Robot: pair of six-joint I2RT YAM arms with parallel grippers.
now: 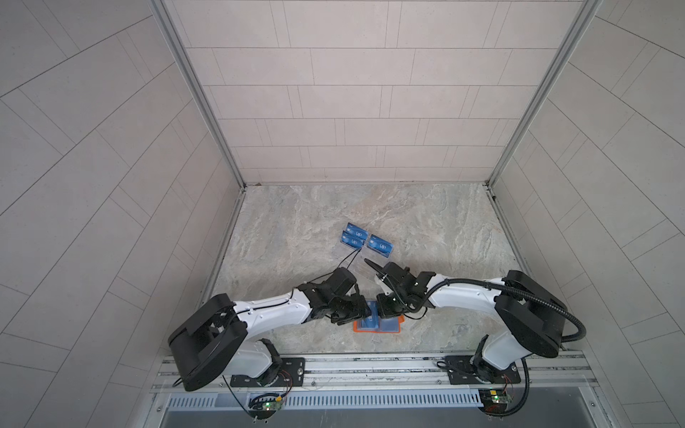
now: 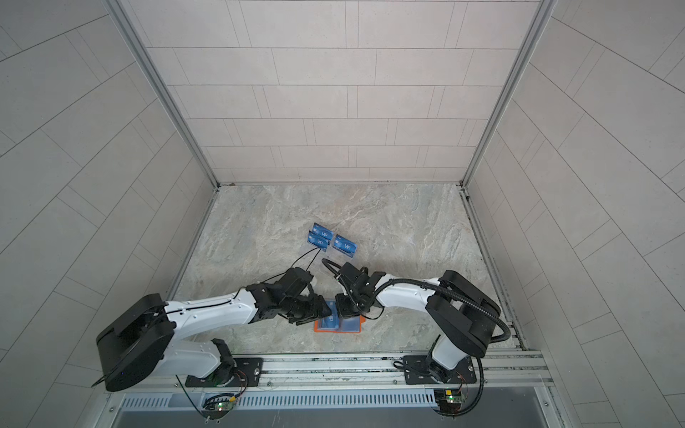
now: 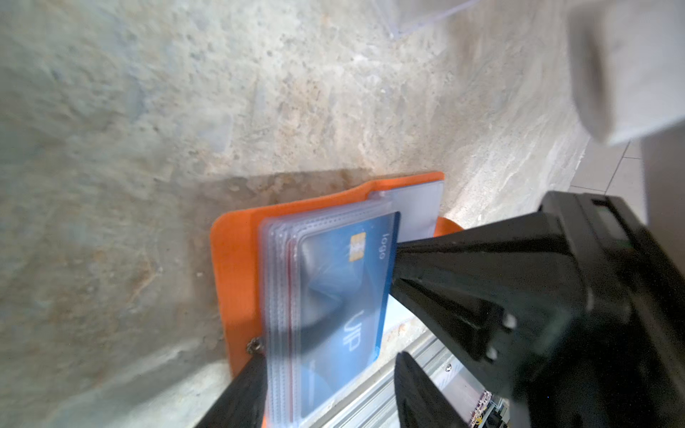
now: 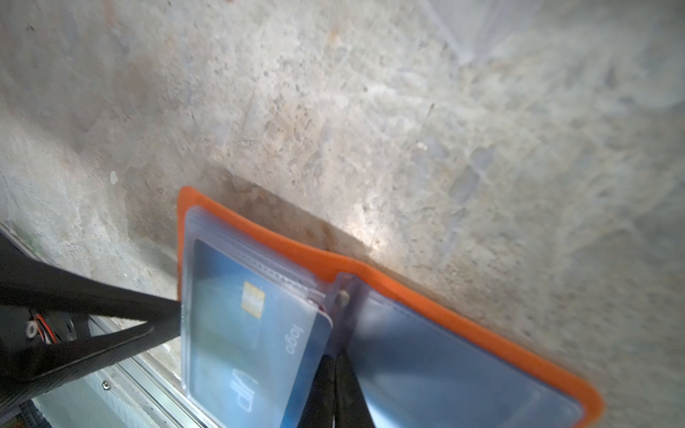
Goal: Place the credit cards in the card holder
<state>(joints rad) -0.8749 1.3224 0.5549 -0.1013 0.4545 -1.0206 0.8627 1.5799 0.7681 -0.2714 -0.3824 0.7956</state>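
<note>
Near the front edge of the counter (image 1: 426, 229), between the two arms, the card holder (image 1: 376, 331) lies open and flat, orange cover down and clear sleeves (image 3: 276, 259) facing up. One blue credit card (image 3: 344, 296) sits most of the way into the top pocket of the page on the left of both top views, its spine-side edge poking out of the plastic. The right hand (image 4: 335, 370) is clenched, its fingertips together and touching that exposed edge just beside the spine, with nothing seen between them. The left hand (image 4: 174, 318) is released, with fingers parted and tips at the outer edge of the clear sleeves; whether they press on the plastic cannot be told. A thin red edge shows deeper in the stack. Farther back, well apart from the holder, three more blue cards (image 1: 356, 237) stand in a clear rack (image 1: 358, 270).
</note>
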